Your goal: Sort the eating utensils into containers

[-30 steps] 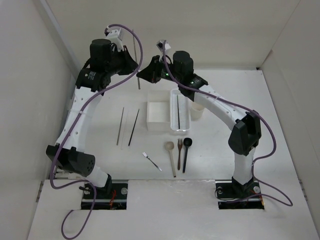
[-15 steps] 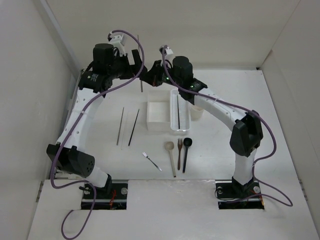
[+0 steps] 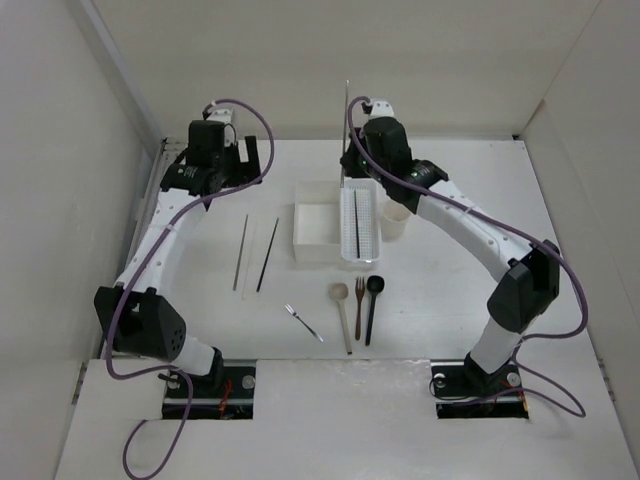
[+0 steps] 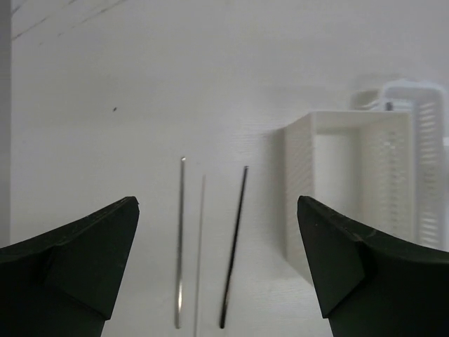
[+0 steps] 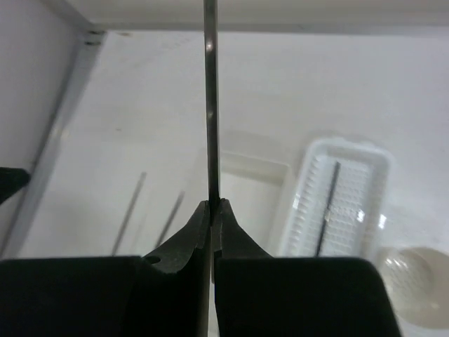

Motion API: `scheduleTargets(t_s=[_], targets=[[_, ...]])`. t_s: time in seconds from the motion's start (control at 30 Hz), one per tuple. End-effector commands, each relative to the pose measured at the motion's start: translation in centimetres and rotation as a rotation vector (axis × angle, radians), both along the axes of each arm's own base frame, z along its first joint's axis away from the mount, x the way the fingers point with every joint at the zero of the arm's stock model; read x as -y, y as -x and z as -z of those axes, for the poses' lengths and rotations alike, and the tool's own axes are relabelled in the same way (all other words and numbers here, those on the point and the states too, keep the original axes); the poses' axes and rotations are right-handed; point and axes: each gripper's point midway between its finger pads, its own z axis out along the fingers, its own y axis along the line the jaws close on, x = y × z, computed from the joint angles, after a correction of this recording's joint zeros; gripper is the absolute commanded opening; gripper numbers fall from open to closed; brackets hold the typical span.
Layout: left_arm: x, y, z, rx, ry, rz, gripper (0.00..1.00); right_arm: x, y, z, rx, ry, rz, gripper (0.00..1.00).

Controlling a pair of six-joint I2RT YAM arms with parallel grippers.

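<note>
- The step in hand is putting a chopstick into its container. The right gripper [image 5: 212,205] has its fingers pressed together on a thin grey chopstick [image 5: 210,105]. The stick stands about upright, raised over the far end of the white perforated tray [image 3: 368,235].
- One dark chopstick [image 5: 327,210] already lies inside this tray.
- The left gripper [image 4: 217,210] is spread wide and holds nothing. It hovers over three sticks on the table: a grey stick [image 4: 180,239], a pale stick [image 4: 201,246] and a dark stick [image 4: 233,246], all left of the white square box [image 4: 300,189].
- Next move, as I judge: tilt the held stick flat along the narrow tray, lower it, then let go.
- The silver fork [image 3: 303,323], wooden spoon [image 3: 343,315], brown fork [image 3: 358,305] and black spoon [image 3: 372,305] are not yet sorted.
- In the right wrist view the held stick's top is cut off and its lower end is hidden behind the fingers. The pale stick is faint, and the inside of the beige cup [image 5: 410,263] is blurred.
</note>
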Motion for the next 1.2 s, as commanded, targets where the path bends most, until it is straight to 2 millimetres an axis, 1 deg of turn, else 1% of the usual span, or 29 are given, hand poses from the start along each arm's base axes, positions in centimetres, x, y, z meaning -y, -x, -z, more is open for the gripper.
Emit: scheduleTargets(t_s=[0.0,0.03,0.07,0.1,0.13,0.17,0.2,0.27,0.3,0.37,0.4,0.43,0.47,0.5,0.53,0.6,0.63,0.77,0.8,0.87,0.9,0.93,0.97,1.0,1.03,1.07,1.1,1.13,1.17], targets=[[-3.5,1.2,4.6,-0.081,-0.147,-0.083,0.94,5.2,1.7,6.3,-0.165,0.25,0.122,0.0],[-3.9,1.5,5.8,-0.108,-0.153,-0.09,0.94,5.4,2.1,7.6,-0.187,0.269,0.121,0.0],[-3.9,1.4,6.4,-0.106,-0.163,-0.083,0.94,5.4,2.5,8.2,-0.201,0.256,0.117,0.0],[-4.2,1.6,7.1,-0.117,-0.174,-0.093,0.94,5.4,3.2,10.3,-0.242,0.266,0.101,0.0],[-4.5,1.9,8.7,-0.15,-0.196,-0.093,0.94,6.0,3.2,11.1,-0.263,0.267,0.116,0.0],[-4.7,2.1,9.7,-0.174,-0.208,-0.099,0.94,5.6,3.3,11.5,-0.28,0.236,0.121,0.0],[-5.3,2.0,9.9,-0.175,-0.214,-0.116,0.94,6.2,2.9,11.9,-0.285,0.22,0.143,0.0],[-5.7,2.4,11.7,-0.22,-0.231,-0.116,0.94,6.8,2.6,13.3,-0.323,0.195,0.154,0.0],[-6.1,2.3,12.4,-0.239,-0.241,-0.117,0.94,6.7,2.1,13.2,-0.314,0.165,0.157,0.0],[-6.1,2.4,13.3,-0.27,-0.248,-0.114,0.93,6.8,1.9,14.6,-0.346,0.16,0.141,0.0],[-6.1,2.6,13.8,-0.291,-0.244,-0.119,0.93,6.5,1.7,15.7,-0.359,0.186,0.118,0.0],[-6.1,2.6,13.9,-0.292,-0.244,-0.119,0.93,6.6,1.7,16.4,-0.379,0.209,0.114,0.0],[-6.0,2.9,14.3,-0.304,-0.24,-0.11,0.91,6.2,1.6,16.5,-0.39,0.208,0.102,0.0],[-6.0,2.9,14.6,-0.304,-0.24,-0.11,0.91,6.2,1.9,18.0,-0.428,0.227,0.095,0.0],[-6.0,2.9,14.6,-0.304,-0.24,-0.11,0.91,6.2,1.9,18.3,-0.443,0.228,0.1,0.0],[-6.0,2.9,14.6,-0.304,-0.24,-0.11,0.91,6.5,2.2,19.1,-0.476,0.234,0.127,0.0],[-6.0,3.1,14.9,-0.313,-0.242,-0.109,0.91,7.1,2.2,19.6,-0.492,0.231,0.144,0.0],[-6.2,3.1,14.9,-0.313,-0.248,-0.116,0.91,6.6,2.1,19.3,-0.483,0.211,0.127,0.0],[-6.0,3.4,15.3,-0.324,-0.244,-0.108,0.91,6.4,2.1,19.8,-0.494,0.212,0.12,0.0],[-6.0,3.4,15.3,-0.324,-0.244,-0.108,0.91,6.4,2.1,19.9,-0.5,0.216,0.12,0.0],[-6.0,3.4,15.3,-0.324,-0.244,-0.108,0.91,6.6,2.3,20.5,-0.519,0.229,0.121,0.0],[-6.1,3.6,15.6,-0.333,-0.246,-0.107,0.91,6.6,2.4,20.3,-0.522,0.23,0.121,0.0],[-6.1,3.6,16.0,-0.343,-0.248,-0.106,0.91,6.8,2.8,21.0,-0.546,0.247,0.122,0.0],[-6.1,3.6,16.0,-0.343,-0.248,-0.106,0.91,6.6,2.4,21.0,-0.545,0.246,0.122,0.0],[-6.2,3.6,16.0,-0.343,-0.254,-0.113,0.91,6.6,2.4,20.6,-0.55,0.249,0.122,0.0],[-6.2,3.6,16.0,-0.343,-0.254,-0.113,0.91,6.7,2.6,21.4,-0.57,0.263,0.123,0.0],[-6.2,3.6,16.3,-0.351,-0.256,-0.112,0.91,6.6,2.4,21.5,-0.569,0.262,0.123,0.0],[-6.2,3.6,16.3,-0.352,-0.256,-0.112,0.91,6.8,2.7,21.6,-0.582,0.271,0.124,0.0],[-6.2,3.4,16.0,-0.343,-0.254,-0.113,0.91,6.8,2.7,21.5,-0.586,0.273,0.124,0.0]])
